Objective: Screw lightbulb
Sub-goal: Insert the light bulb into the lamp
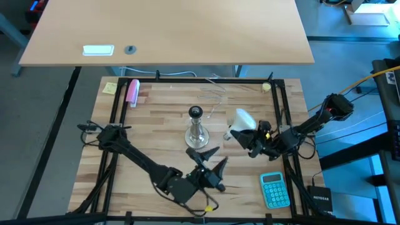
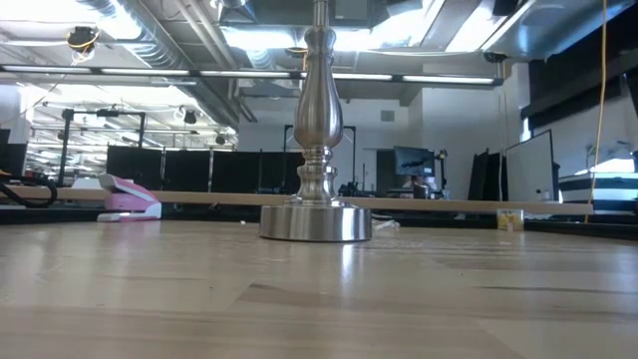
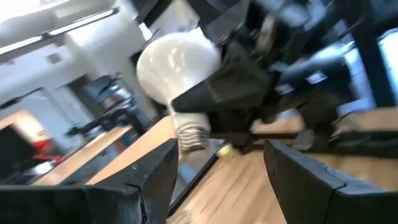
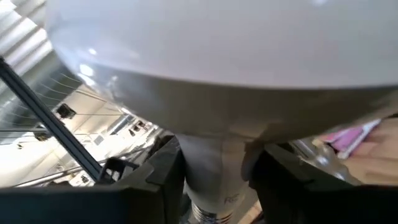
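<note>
Lightbulb (image 1: 242, 119) not yet in socket: lamp stand (image 1: 197, 132) stands near table centre, black socket top bare. Screwing not started.

Right gripper (image 1: 252, 139) clamps bulb at narrow neck, fingers closed on both sides, globe in front of them. Bulb held in air between lamp stand and right edge of table, well apart from socket.

Left gripper (image 1: 211, 160) empty, fingers spread open, hovers near front edge, just beside lamp stand.

Left to do: bring silvery screw base over socket, lower, turn.

White frosted lightbulb (image 1: 242, 119), airborne, tilted

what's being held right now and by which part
The right gripper holds the lightbulb by its narrow neck, just above the screw base. The left gripper is open and holds nothing.
</note>
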### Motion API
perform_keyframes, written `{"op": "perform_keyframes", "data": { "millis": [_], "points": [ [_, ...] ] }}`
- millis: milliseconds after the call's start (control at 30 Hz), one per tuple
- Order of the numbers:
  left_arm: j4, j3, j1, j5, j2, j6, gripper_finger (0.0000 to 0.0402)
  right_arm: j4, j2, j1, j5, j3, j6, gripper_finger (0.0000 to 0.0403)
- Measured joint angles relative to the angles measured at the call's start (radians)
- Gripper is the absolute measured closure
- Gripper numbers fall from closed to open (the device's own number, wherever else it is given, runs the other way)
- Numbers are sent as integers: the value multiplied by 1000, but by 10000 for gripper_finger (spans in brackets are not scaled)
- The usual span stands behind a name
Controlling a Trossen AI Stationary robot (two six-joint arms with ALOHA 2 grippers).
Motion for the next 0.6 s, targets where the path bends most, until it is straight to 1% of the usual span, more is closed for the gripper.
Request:
{"op": "perform_keyframes", "data": {
  "millis": [133, 200, 267, 367, 400, 433, 467, 600],
  "points": [
    [-31, 0, -30, 116, -47, -80, 174, -8, -32, 1, -38, 0, -45, 247],
    [-107, 0, -42, 198, -80, -170, 174, -8, -46, 1, -55, 0, -65, 247],
    [-251, 0, -46, 317, -122, -322, 174, -19, -59, 1, -67, 0, -77, 247],
    [-519, 1, -37, 521, -195, -574, 174, -54, -81, 1, -93, 0, -94, 247],
    [-600, 2, -34, 556, -217, -635, 174, -65, -90, 1, -99, 0, -96, 247],
    [-683, 2, -33, 561, -232, -688, 174, -80, -99, 1, -101, 0, -103, 247],
    [-753, 1, -35, 541, -244, -735, 174, -95, -107, 1, -109, 0, -114, 247],
    [-1013, 1, -76, 319, -263, -918, 174, -193, -157, 1, -132, 0, -140, 247]
  ]
}}
